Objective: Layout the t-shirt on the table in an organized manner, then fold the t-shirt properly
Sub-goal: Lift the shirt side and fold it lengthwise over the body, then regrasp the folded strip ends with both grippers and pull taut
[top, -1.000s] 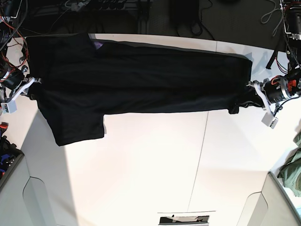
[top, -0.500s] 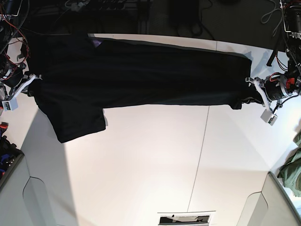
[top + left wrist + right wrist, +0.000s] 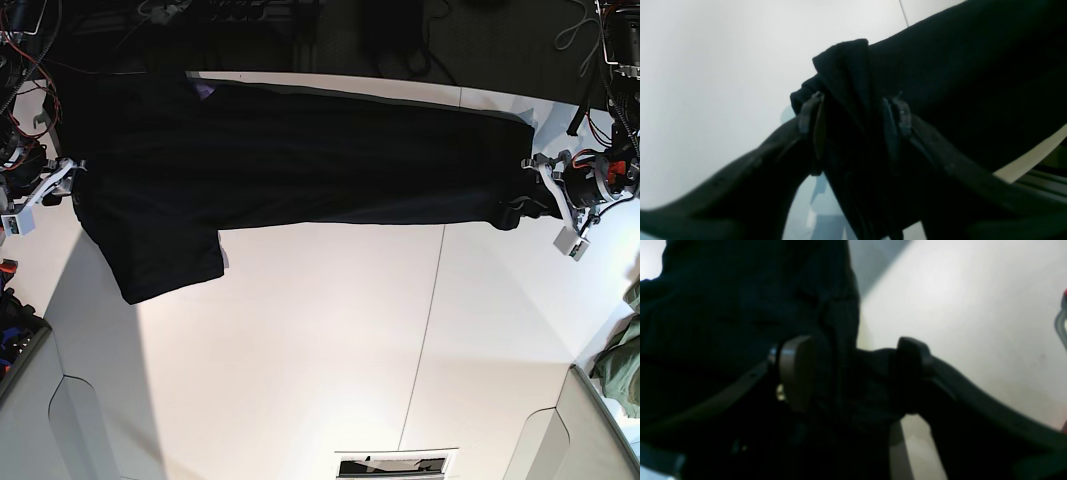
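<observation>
Black t-shirt, long axis across the desk, stretched between both arms. Left end effector and right end effector each stand spread, cloth bunched between the jaws, one at each end

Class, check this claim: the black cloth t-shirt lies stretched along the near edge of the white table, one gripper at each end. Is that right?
Not quite. The base view shows the black cloth t-shirt stretched along the white table's far edge, not the near one. The left gripper and right gripper are at its ends.
</observation>
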